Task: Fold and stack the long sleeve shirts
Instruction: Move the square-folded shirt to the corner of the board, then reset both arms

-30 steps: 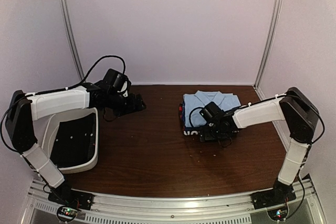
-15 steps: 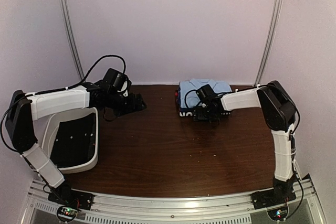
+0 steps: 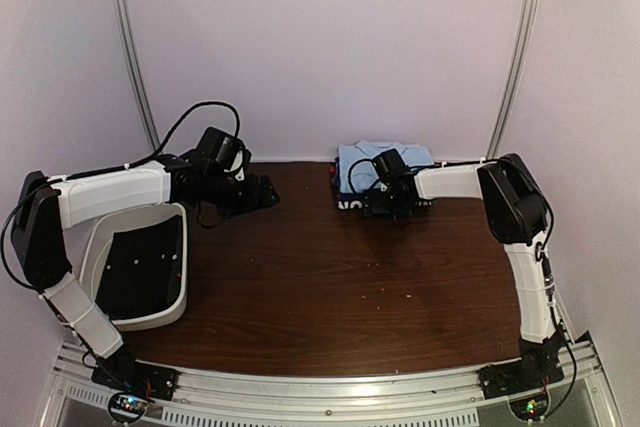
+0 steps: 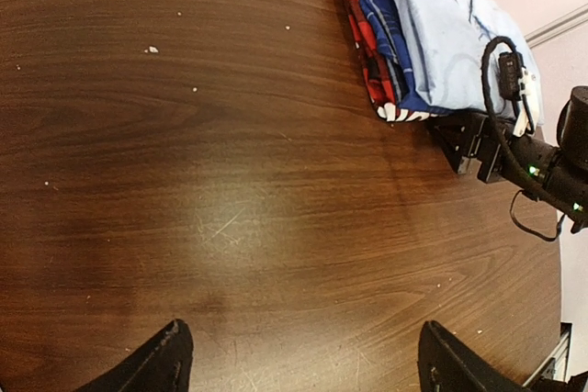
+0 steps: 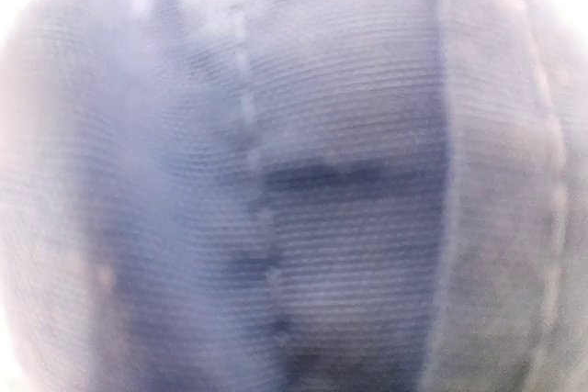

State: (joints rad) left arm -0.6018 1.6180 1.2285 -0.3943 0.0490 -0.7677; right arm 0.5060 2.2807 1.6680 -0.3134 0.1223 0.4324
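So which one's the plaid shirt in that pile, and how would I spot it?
Look to the far edge of the brown table, right of centre, where a folded stack of shirts lies. The blue-and-navy plaid shirt is the middle layer, under the plain light blue shirt and above the red-and-black shirt.

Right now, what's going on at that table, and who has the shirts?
Three folded shirts lie in one stack at the far edge of the table: the light blue shirt on top, the plaid shirt under it, the red and black shirt at the bottom. The right gripper sits against the stack's near side, jaws wide. Its wrist camera shows only blurred cloth, so no grip can be confirmed. The left gripper hangs open over bare wood, holding nothing.
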